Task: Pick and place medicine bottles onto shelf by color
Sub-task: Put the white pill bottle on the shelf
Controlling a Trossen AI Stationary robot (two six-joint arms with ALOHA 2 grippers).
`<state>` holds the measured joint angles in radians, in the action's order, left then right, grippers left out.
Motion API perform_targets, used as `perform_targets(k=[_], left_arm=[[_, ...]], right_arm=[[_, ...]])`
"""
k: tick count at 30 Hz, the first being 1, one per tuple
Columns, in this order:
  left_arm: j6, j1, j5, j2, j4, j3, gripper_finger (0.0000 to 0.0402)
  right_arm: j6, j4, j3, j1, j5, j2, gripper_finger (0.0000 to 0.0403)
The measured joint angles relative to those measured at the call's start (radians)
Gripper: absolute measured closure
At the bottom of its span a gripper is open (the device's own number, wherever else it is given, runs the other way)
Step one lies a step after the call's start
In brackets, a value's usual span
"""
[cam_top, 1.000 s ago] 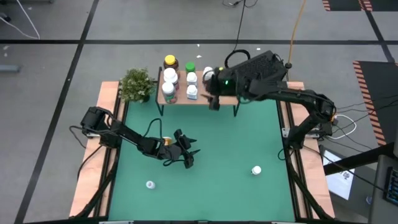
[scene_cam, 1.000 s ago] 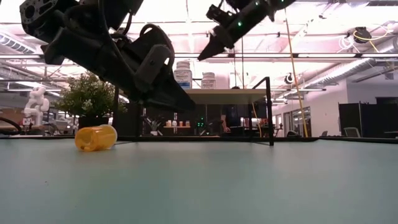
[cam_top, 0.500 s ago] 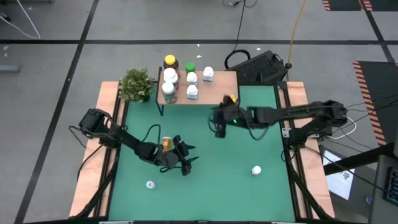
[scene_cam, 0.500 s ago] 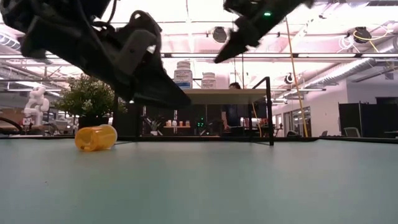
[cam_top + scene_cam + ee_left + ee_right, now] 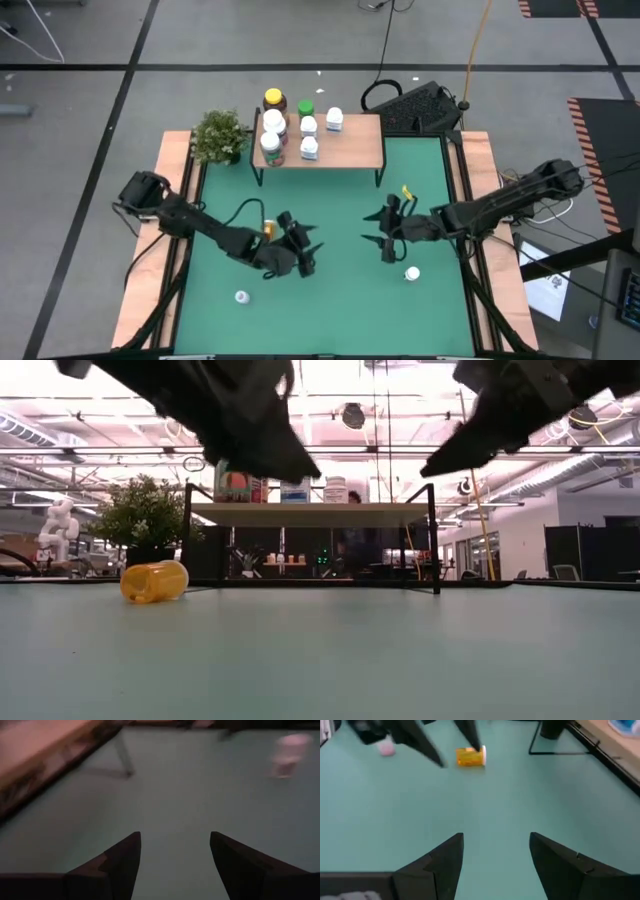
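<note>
The shelf (image 5: 340, 148) stands at the table's far edge and carries several bottles: white ones (image 5: 309, 148), a yellow-capped amber one (image 5: 273, 100) and a green-capped one (image 5: 305, 107). An amber bottle (image 5: 267, 229) lies on its side on the green mat, also in the low view (image 5: 154, 581) and the right wrist view (image 5: 470, 756). One white bottle (image 5: 241, 296) stands near the near-left corner, another (image 5: 412, 273) near-right of centre. My left gripper (image 5: 306, 250) hovers open just right of the amber bottle. My right gripper (image 5: 376, 228) hovers open, facing it, beyond and left of the other white bottle.
A potted plant (image 5: 221, 136) stands left of the shelf. The shelf's black legs (image 5: 433, 538) reach down to the mat. Bare green mat (image 5: 340, 300) lies between the two grippers and toward the near edge. Wooden strips (image 5: 487, 230) border the table's sides.
My right gripper has drawn back from the shelf toward the near edge and come down over the middle of the mat, turning to face left; a white bottle stands on the shelf where it was. My left gripper has risen a little beside the amber bottle.
</note>
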<state>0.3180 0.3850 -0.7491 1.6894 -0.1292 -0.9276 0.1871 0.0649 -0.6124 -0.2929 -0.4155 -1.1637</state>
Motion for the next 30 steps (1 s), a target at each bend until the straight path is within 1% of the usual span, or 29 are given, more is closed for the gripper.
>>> perform_targets(k=[2, 4, 7, 9, 11, 14, 16, 19, 22, 26, 30], left_arm=[[0.120, -0.030, -0.003, 0.000, 0.082, -0.018, 0.0160], [0.221, -0.055, 0.024, 0.000, 0.122, -0.022, 0.0160], [0.260, -0.080, 0.123, 0.004, 0.123, -0.021, 0.0160], [0.215, -0.087, 0.188, 0.020, 0.066, -0.022, 0.0160], [0.139, -0.084, 0.227, 0.039, 0.001, -0.021, 0.0160], [0.000, -0.075, 0.281, 0.087, -0.173, -0.021, 0.0160], [-0.104, -0.068, 0.313, 0.132, -0.292, -0.021, 0.0160], [-0.215, -0.068, 0.339, 0.216, -0.486, -0.021, 0.0160], [-0.243, -0.072, 0.378, 0.294, -0.596, -0.049, 0.0160], [-0.245, -0.066, 0.385, 0.380, -0.597, -0.129, 0.0160], [-0.266, -0.056, 0.387, 0.459, -0.561, -0.243, 0.0160]], right_arm=[[0.044, 0.046, 0.041, -0.025, -0.033, -0.002, 0.0183], [0.085, 0.025, 0.062, -0.042, -0.052, -0.002, 0.0183], [0.134, -0.041, 0.065, -0.062, -0.047, 0.015, 0.0183], [0.162, -0.079, 0.065, -0.073, 0.019, 0.039, 0.0183], [0.169, -0.135, 0.065, -0.090, 0.145, 0.070, 0.0183], [0.185, -0.183, 0.066, -0.125, 0.347, 0.126, 0.0183], [0.221, -0.172, 0.065, -0.148, 0.428, 0.168, 0.0183], [0.243, -0.183, 0.065, -0.182, 0.461, 0.236, 0.0183], [0.261, -0.272, 0.064, -0.220, 0.469, 0.297, 0.0183], [0.380, -0.439, 0.065, -0.286, 0.469, 0.345, 0.0183], [0.518, -0.535, 0.065, -0.347, 0.466, 0.346, 0.0183]])
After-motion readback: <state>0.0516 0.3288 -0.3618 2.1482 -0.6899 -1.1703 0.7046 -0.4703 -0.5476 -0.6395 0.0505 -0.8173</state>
